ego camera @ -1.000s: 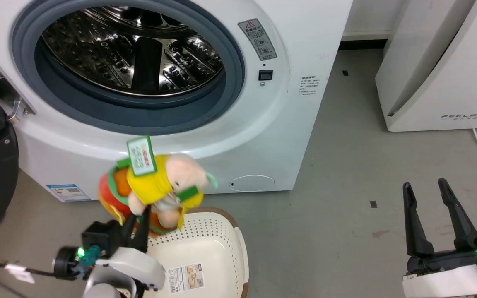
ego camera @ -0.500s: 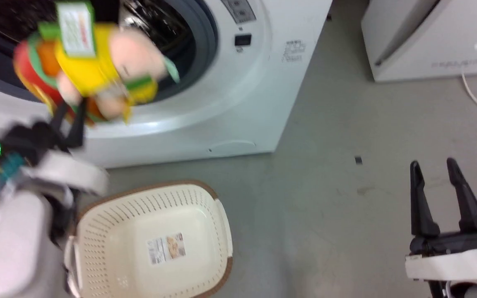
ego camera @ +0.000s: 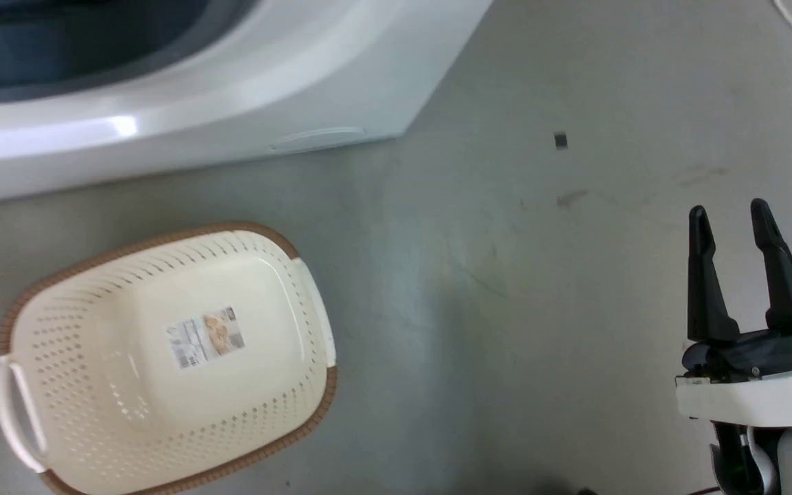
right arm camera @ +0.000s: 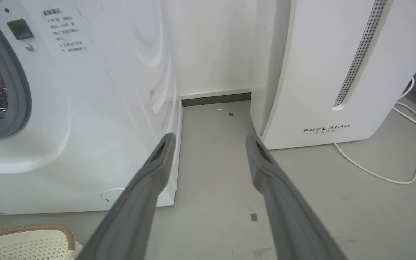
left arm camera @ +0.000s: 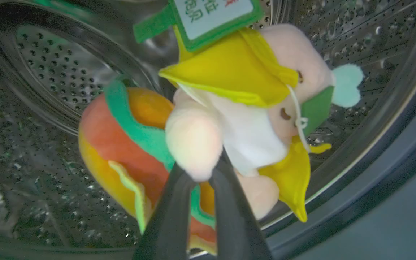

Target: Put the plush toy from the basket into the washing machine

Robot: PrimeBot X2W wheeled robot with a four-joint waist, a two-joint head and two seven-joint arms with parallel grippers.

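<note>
Since half a second ago the head camera has tipped further down, so the picture has shifted as a whole; the plush toy, then in front of the porthole's edge, is now held up against the drum.

Head view: the lower front of the washing machine [ego camera: 162, 130] runs across the top left. Below it the basket [ego camera: 80, 309] stands on the grey floor [ego camera: 471, 309], near the machine but apart from it, with nothing in it but the label [ego camera: 205, 337] on its bottom. The right claw [ego camera: 728, 207] hangs at the lower right, well apart from the basket, its two dark fingers spread with nothing between them. A small dark mark [ego camera: 561, 140] lies on the floor above it.

Left wrist view: the left claw [left arm camera: 203, 173] is clamped on the plush toy [left arm camera: 229, 108], its fingers pinching a peach-pink limb. The toy hangs clear before the perforated steel drum [left arm camera: 49, 72], its green-and-white tag [left arm camera: 215, 14] at the top. The grey rubber rim [left arm camera: 392, 173] curves along the lower right.

Right wrist view: the spread fingers point at the floor between the washing machine and the white FEELBIRD appliance [right arm camera: 320, 72]. A sliver of yellow and orange shows inside the porthole at the left edge. A white cable [right arm camera: 403, 173] loops on the floor at the right, and the basket's rim peeks in at the lower left.
</note>
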